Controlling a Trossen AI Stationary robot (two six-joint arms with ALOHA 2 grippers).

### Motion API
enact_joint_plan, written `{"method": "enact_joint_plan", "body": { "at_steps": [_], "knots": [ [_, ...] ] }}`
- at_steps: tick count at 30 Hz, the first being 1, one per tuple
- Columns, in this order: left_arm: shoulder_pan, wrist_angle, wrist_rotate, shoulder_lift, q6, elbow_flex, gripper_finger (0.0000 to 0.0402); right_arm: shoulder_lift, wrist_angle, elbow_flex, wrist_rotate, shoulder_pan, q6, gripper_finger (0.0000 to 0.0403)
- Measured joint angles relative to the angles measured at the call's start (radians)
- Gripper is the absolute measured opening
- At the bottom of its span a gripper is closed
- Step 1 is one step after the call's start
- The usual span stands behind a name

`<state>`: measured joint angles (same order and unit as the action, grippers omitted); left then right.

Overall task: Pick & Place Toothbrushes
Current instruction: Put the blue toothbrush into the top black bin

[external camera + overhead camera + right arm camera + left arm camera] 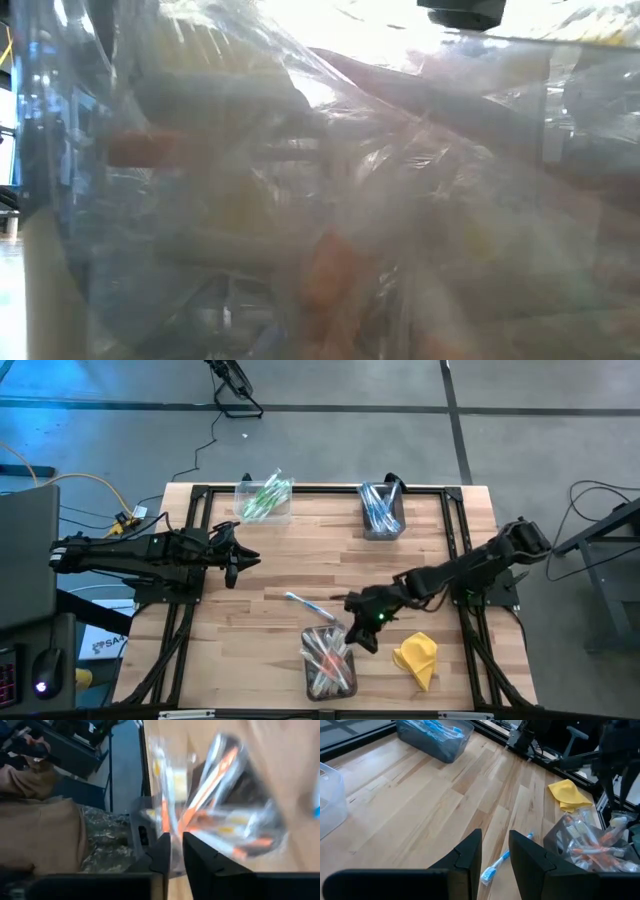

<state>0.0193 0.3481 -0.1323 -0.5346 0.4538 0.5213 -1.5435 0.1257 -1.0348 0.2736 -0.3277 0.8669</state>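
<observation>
High view: right gripper (362, 628) beside front bin (328, 660) of pink toothbrushes (322, 655), jaws slightly apart, nothing visibly held, closing. Left gripper (243, 562) waits well away from bin, jaws slightly apart, empty.

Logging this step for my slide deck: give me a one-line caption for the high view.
Right gripper closes beside the bin of orange toothbrushes; a blue toothbrush lies loose on the table; left gripper waits.
</observation>
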Motion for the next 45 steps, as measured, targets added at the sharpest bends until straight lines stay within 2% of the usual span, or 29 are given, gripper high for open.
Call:
{"method": "enact_joint_plan", "body": {
  "at_steps": [5,9,14,27,31,34,39,45],
  "knots": [
    [0.0,0.0,0.001,0.0,0.001,0.0,0.0095,0.061,0.023,0.0,-0.032,0.063,-0.166,0.0007],
    [0.0,-0.001,0.001,0.0,0.023,0.0,0.0095,0.102,0.049,0.0,-0.102,0.106,-0.266,0.0005],
    [0.0,0.0,0.003,0.0,0.165,0.0,0.0095,0.169,0.142,0.0,-0.163,0.141,-0.298,0.0002],
    [0.0,-0.011,-0.013,0.0,0.301,0.0,0.0095,0.494,0.463,0.001,-0.52,0.067,-0.355,0.0002],
    [0.0,-0.011,-0.016,0.0,0.34,0.0,0.0095,0.58,0.463,0.006,-0.595,0.053,-0.426,0.0002],
    [0.0,-0.033,-0.016,0.0,0.34,0.0,0.0095,0.62,0.431,0.025,-0.616,0.067,-0.485,0.0002],
    [0.0,-0.166,-0.017,-0.036,0.285,0.0,0.0095,0.662,0.331,0.101,-0.61,0.106,-0.524,0.0002],
    [0.0,-0.357,-0.004,-0.137,0.2,0.002,0.0095,0.688,0.225,0.23,-0.489,0.161,-0.51,0.0002]
  ]
}}
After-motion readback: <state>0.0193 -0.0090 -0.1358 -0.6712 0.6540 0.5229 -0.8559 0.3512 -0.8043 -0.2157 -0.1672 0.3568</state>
